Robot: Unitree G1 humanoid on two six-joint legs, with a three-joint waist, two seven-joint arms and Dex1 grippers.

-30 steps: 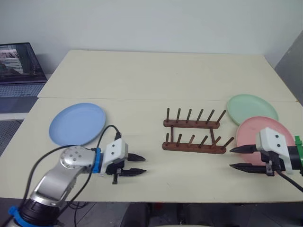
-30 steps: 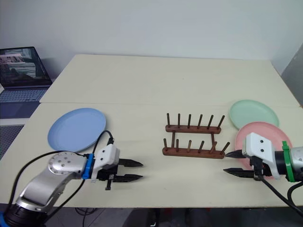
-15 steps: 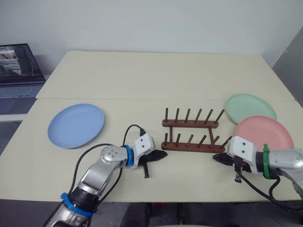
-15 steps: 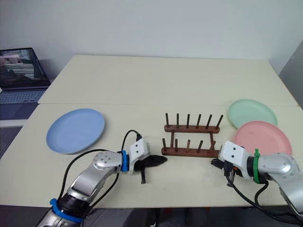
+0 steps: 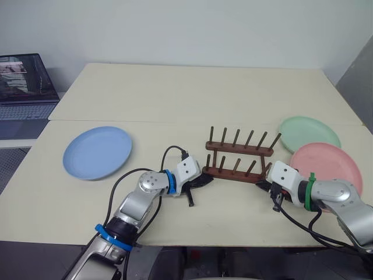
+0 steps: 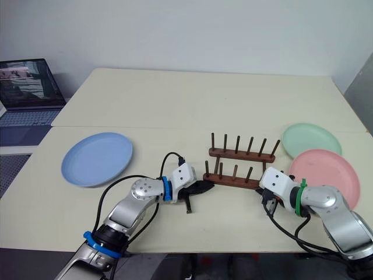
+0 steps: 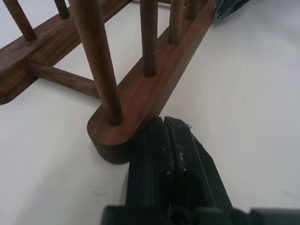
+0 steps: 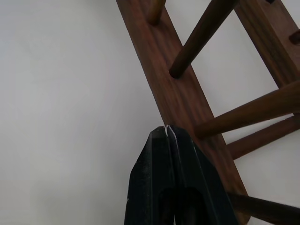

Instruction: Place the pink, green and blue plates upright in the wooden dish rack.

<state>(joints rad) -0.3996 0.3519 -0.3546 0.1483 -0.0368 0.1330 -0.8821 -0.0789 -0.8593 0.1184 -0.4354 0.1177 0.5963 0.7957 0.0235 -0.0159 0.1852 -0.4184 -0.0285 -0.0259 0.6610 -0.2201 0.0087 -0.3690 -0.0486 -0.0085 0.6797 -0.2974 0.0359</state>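
Laptop (image 5: 23, 87) off left (grippers flank rack (image 5: 238, 157)).

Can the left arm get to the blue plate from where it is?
Probably yes. The blue plate lies flat on the left arm's side with bare table between them, but the left gripper is shut against the rack.

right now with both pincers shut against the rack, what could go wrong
1. The shut left pincer and right pincer press on opposite ends of the near rail of the wooden dish rack; uneven pushing could twist or tip it.
2. Sliding right, the rack might bump the pink plate or the green plate.
3. The blue plate lies flat, so its low rim may be hard to grip.
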